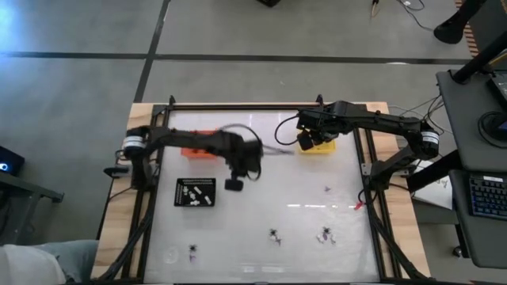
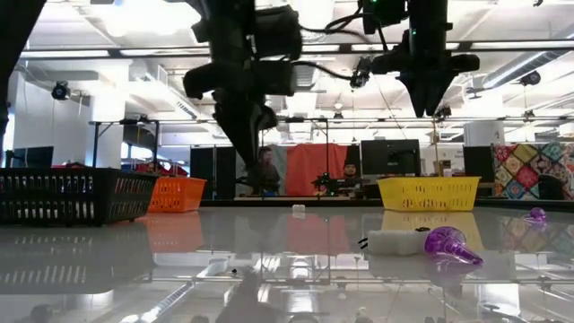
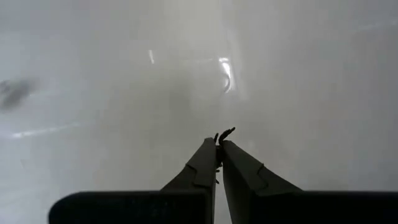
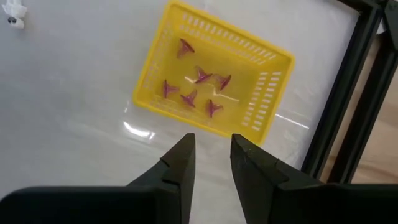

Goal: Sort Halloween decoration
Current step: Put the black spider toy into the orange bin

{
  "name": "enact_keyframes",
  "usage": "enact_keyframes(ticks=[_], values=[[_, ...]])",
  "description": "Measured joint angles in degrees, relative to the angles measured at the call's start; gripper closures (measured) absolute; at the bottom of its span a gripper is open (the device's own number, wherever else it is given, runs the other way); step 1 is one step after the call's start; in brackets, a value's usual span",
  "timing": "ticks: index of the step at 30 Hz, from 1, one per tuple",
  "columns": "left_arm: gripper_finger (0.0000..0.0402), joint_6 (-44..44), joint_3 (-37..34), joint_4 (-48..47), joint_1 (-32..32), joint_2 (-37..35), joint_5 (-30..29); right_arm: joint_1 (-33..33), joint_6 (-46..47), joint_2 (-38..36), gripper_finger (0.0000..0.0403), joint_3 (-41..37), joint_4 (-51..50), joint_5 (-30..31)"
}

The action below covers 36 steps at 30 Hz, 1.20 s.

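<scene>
The right gripper [image 4: 210,155] is seen released and empty above the yellow tray [image 4: 273,87], where six purplish trinkets [image 4: 189,98] are gathered, while the left gripper [image 3: 219,140] is clenched on a tiny black spider-like trinket [image 3: 225,132] over the white table [image 1: 317,190] beside the black tray [image 1: 195,192] of white trinkets [image 1: 190,192].

Three trays: orange [image 1: 198,152], yellow [image 1: 317,144], black [image 1: 195,192]. Six purple trinkets [image 4: 188,98] in yellow.
</scene>
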Motion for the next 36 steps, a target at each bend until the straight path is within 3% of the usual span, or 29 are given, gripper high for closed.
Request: enact_keyframes(ticks=[15,21,29,36], values=[[0.0401,-0.47,-10.91,0.02,18.4,-12.61,-0.02,0.0,-4.22,0.0,0.0317,0.0,0.35,0.52],[0.0402,-1.86,-13.62,0.11,24.34,-13.18,-3.99,0.0,-6.4,0.0,0.0318,0.0,0.33,0.5],[0.0401,-4.25,-16.57,-0.2,31.12,-13.37,-4.15,0.0,-10.68,-0.02,0.0317,0.0,0.35,0.41],[0.0401,-4.3,-16.72,-1.66,33.13,-13.42,-4.09,0.0,-13.25,-0.02,0.0317,0.0,0.35,0.42]])
